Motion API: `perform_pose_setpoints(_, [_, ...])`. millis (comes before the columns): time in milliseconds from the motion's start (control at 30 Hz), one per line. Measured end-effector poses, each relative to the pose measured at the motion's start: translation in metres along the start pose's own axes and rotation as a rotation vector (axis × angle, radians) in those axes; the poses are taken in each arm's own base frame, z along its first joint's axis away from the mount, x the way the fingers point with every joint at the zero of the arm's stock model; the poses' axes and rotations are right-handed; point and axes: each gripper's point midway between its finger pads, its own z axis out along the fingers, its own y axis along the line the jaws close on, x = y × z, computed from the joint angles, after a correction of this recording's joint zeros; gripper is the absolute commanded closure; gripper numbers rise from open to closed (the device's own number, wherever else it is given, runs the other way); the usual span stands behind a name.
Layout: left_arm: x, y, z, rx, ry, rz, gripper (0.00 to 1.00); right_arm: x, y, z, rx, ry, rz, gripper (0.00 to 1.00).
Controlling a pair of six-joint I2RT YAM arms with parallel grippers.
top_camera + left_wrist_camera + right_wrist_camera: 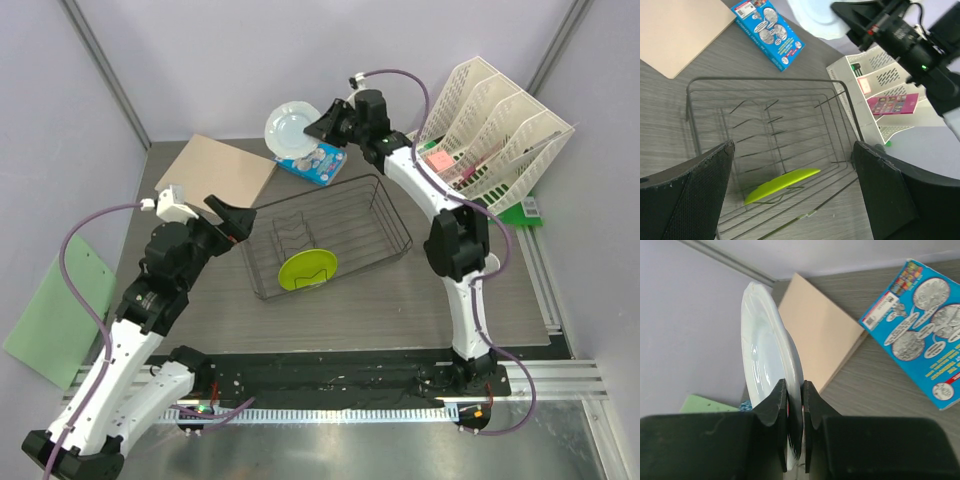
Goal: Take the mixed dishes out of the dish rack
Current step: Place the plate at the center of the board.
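The dark wire dish rack [385, 215] sits mid-table and holds a lime-green plate [307, 268] leaning on its prongs near the front; the rack [765, 85] and the plate [782, 184] also show in the left wrist view. My right gripper [322, 125] is shut on the rim of the white plate [290, 128], held nearly flat above the far table. In the right wrist view the plate [765, 360] sits between my fingers [775, 405]. My left gripper [232, 214] is open and empty, left of the rack. A mug shows partly from behind my right arm; bowl and cup are out of view.
A blue snack packet [318, 161] lies behind the rack. A tan board [215, 170] lies at the back left. A white slotted file organiser [495, 130] stands at the back right. A green clipboard [60, 300] lies off the table's left edge.
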Motion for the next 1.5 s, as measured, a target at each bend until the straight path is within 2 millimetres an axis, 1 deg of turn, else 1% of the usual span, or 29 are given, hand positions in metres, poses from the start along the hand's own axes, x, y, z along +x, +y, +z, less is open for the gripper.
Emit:
perform_pose_setpoints(67, [0.003,0.004,-0.003,-0.008,0.004,0.007,0.0,0.009,-0.024,0.022,0.047,0.024,0.005,0.99])
perform_pose_setpoints(100, [0.003,0.005,-0.003,-0.008,0.005,0.009,0.0,0.013,-0.032,0.029,0.063,0.032,0.006,0.99])
perform_pose_setpoints(133, [0.005,0.006,-0.003,-0.013,0.01,0.013,0.0,0.019,-0.049,0.039,0.091,0.045,0.017,0.99])
perform_pose_setpoints(233, [0.009,0.011,-0.003,-0.027,0.025,0.021,0.0,0.036,-0.086,0.057,0.152,0.079,0.059,0.99])
perform_pose_setpoints(300, [0.013,0.014,-0.003,-0.035,0.034,0.023,0.0,0.047,-0.108,0.064,0.189,0.099,0.089,0.99])
perform_pose_setpoints(367, [0.017,0.018,-0.002,-0.045,0.044,0.025,0.0,0.053,-0.129,0.068,0.226,0.108,0.125,0.99])
perform_pose_setpoints(433, [0.021,0.021,-0.001,-0.053,0.052,0.028,0.0,0.055,-0.145,0.067,0.259,0.112,0.147,0.99])
perform_pose_setpoints(500, [0.025,0.025,0.001,-0.064,0.064,0.03,0.0,0.052,-0.159,0.064,0.285,0.108,0.17,0.99])
perform_pose_setpoints(600, [0.03,0.029,0.005,-0.08,0.082,0.033,0.0,0.042,-0.169,0.063,0.296,0.089,0.181,0.99])
perform_pose_setpoints(633, [0.032,0.03,0.008,-0.088,0.091,0.034,0.0,0.036,-0.172,0.063,0.295,0.076,0.183,0.99])
perform_pose_setpoints(800, [0.044,0.037,0.018,-0.114,0.132,0.038,0.0,0.014,-0.179,0.06,0.288,0.035,0.191,0.99])
perform_pose_setpoints(867, [0.048,0.04,0.021,-0.125,0.143,0.04,0.0,0.012,-0.184,0.061,0.289,0.029,0.195,0.99])
perform_pose_setpoints(967, [0.052,0.043,0.025,-0.14,0.158,0.045,0.0,0.017,-0.192,0.064,0.296,0.036,0.199,0.99])
perform_pose_setpoints(1033, [0.054,0.045,0.027,-0.146,0.165,0.046,0.0,0.024,-0.198,0.066,0.302,0.049,0.204,0.97])
perform_pose_setpoints(1100, [0.055,0.045,0.028,-0.149,0.167,0.047,0.0,0.032,-0.204,0.069,0.311,0.063,0.21,0.91])
perform_pose_setpoints(1133, [0.055,0.046,0.029,-0.15,0.168,0.048,0.0,0.037,-0.207,0.069,0.316,0.072,0.214,0.85])
perform_pose_setpoints(1200, [0.055,0.046,0.029,-0.149,0.168,0.05,0.0,0.043,-0.211,0.07,0.32,0.087,0.22,0.81])
perform_pose_setpoints(1333, [0.056,0.046,0.029,-0.151,0.169,0.05,0.0,0.046,-0.21,0.071,0.313,0.099,0.225,0.71])
perform_pose_setpoints(1433, [0.058,0.048,0.029,-0.155,0.173,0.051,0.0,0.044,-0.207,0.071,0.302,0.096,0.222,0.66])
perform_pose_setpoints(1500, [0.059,0.049,0.029,-0.156,0.175,0.051,0.0,0.043,-0.206,0.071,0.3,0.095,0.219,0.65])
